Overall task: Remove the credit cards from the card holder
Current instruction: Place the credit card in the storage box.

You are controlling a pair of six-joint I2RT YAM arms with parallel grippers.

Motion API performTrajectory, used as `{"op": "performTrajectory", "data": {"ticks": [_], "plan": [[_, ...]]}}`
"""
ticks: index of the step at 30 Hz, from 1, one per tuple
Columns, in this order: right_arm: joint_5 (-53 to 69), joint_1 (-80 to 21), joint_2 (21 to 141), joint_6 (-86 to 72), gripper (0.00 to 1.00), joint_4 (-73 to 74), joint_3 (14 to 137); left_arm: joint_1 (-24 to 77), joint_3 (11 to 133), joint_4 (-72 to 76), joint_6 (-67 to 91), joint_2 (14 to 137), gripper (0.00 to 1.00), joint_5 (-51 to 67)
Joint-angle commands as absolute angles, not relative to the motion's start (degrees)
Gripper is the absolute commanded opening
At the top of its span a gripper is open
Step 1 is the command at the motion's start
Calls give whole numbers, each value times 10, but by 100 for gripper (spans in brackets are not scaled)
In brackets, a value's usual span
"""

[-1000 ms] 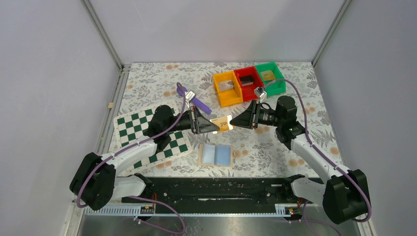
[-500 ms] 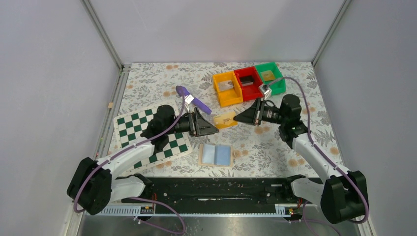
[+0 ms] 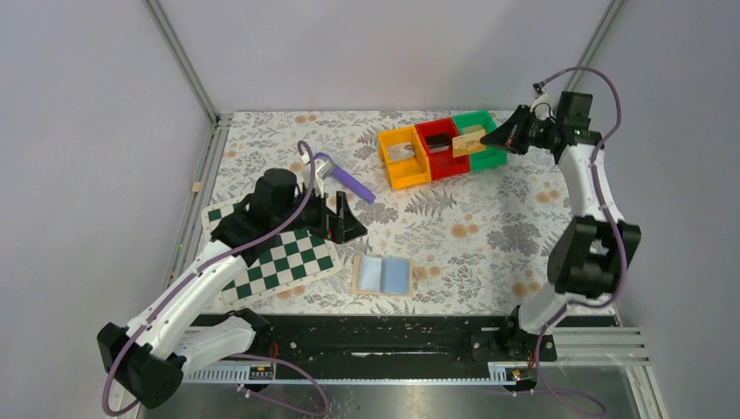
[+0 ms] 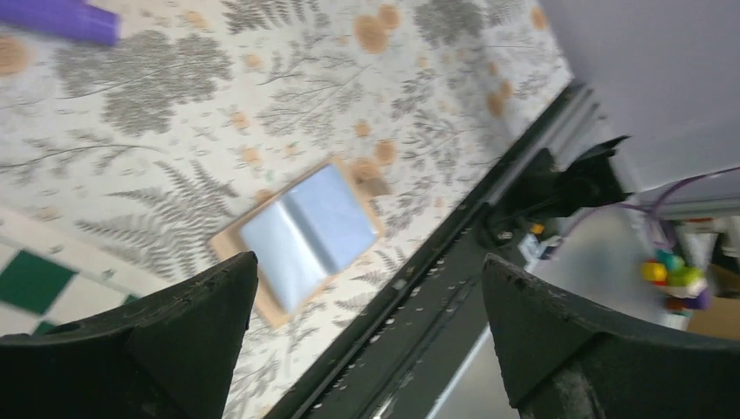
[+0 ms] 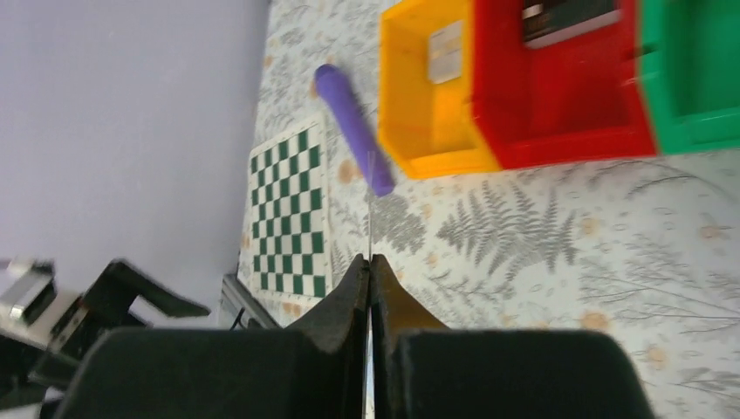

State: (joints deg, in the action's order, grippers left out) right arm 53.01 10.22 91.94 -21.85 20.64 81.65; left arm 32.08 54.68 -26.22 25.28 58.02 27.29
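Right gripper (image 3: 489, 140) pinches a card (image 3: 469, 141), bins (image 3: 494, 158) beneath it; left gripper (image 3: 349, 223) gapes empty, holder (image 3: 382, 275) just ahead.

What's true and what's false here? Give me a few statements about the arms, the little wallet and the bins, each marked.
1. The card holder lies open, showing two blue panels. True.
2. The left gripper is clutching a card. False: its fingers are spread wide with nothing between them.
3. The right gripper pinches a tan card beside the green bin. True.
4. The purple object sits inside the yellow bin. False: it lies on the table beside that bin.
5. The card holder rests on the checkered board. False: it lies on the flowered cloth, apart from the board.
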Motion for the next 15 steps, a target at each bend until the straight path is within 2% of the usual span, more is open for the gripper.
{"op": "performTrajectory", "data": {"ticks": [1, 7, 12, 15], "plan": [[457, 117, 1048, -72, 0, 422, 979, 320, 553, -353, 156, 547, 99, 175], [423, 126, 1204, -40, 0, 498, 1192, 320, 536, -333, 152, 544, 99, 155], [390, 127, 1378, -26, 0, 616, 1462, 320, 527, -333, 150, 555, 99, 139], [404, 127, 1418, -32, 0, 602, 1502, 319, 534, -334, 150, 567, 99, 140]]}}
